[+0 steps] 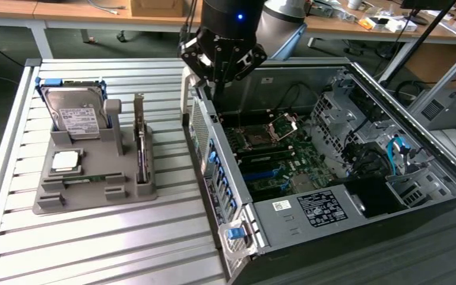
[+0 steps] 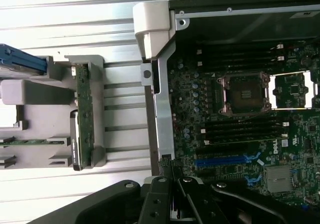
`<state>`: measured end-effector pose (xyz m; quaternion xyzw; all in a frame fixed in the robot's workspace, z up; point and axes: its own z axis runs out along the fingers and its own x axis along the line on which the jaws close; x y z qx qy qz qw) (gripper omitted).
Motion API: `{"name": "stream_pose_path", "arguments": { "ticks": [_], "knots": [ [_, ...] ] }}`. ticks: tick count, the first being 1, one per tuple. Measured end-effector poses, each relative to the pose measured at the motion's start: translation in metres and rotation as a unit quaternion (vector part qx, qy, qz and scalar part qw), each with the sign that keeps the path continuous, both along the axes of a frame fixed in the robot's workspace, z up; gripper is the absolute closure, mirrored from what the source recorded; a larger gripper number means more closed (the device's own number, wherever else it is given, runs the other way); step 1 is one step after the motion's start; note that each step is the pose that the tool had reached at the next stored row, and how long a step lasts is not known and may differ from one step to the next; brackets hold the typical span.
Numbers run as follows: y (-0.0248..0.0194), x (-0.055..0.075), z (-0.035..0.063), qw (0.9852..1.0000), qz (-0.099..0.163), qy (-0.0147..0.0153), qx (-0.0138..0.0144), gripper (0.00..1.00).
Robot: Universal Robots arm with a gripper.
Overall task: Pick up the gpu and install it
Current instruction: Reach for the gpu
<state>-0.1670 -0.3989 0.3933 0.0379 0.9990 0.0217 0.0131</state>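
The open computer case [image 1: 331, 178] lies on its side at the near corner of the worktop [image 1: 93, 249], on the exterior view's right. Toward the worktop's opposite edge, a grey holder [image 1: 93, 184] carries the gpu [image 1: 141, 142], standing on edge in a slot. Farther back, the gripper [image 1: 212, 98] hangs over the case's far corner, its fingers [image 1: 211, 89] closed together, well apart from the gpu.
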Motion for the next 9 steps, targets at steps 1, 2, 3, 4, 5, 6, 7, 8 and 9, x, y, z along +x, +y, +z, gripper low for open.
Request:
{"name": "stream_pose_path", "arguments": {
  "ticks": [1, 2, 3, 4, 5, 6, 7, 8, 9],
  "knots": [
    [0.0000, -0.0002, 0.0000, 1.0000, 0.000, 0.0000, 0.0000, 0.87],
    [0.0000, -0.0004, 0.0000, 1.0000, 0.000, 0.0000, 0.0000, 0.87],
    [0.0000, -0.0006, 0.0000, 1.0000, 0.000, 0.0000, 0.0000, 0.87],
    [0.0000, -0.0007, 0.0000, 1.0000, 0.000, 0.0000, 0.0000, 0.87],
    [0.0000, -0.0007, 0.0000, 1.0000, 0.000, 0.0000, 0.0000, 0.87],
    [0.0000, -0.0008, -0.0001, 1.0000, 0.000, 0.0000, 0.0000, 0.87],
    [0.0000, -0.0008, -0.0001, 1.0000, 0.000, 0.0000, 0.0000, 0.87],
    [0.0000, -0.0009, -0.0001, 1.0000, 0.000, 0.0001, -0.0001, 0.87],
    [0.0000, -0.0011, -0.0002, 1.0000, 0.000, 0.0000, 0.0000, 0.87]
  ]
}}
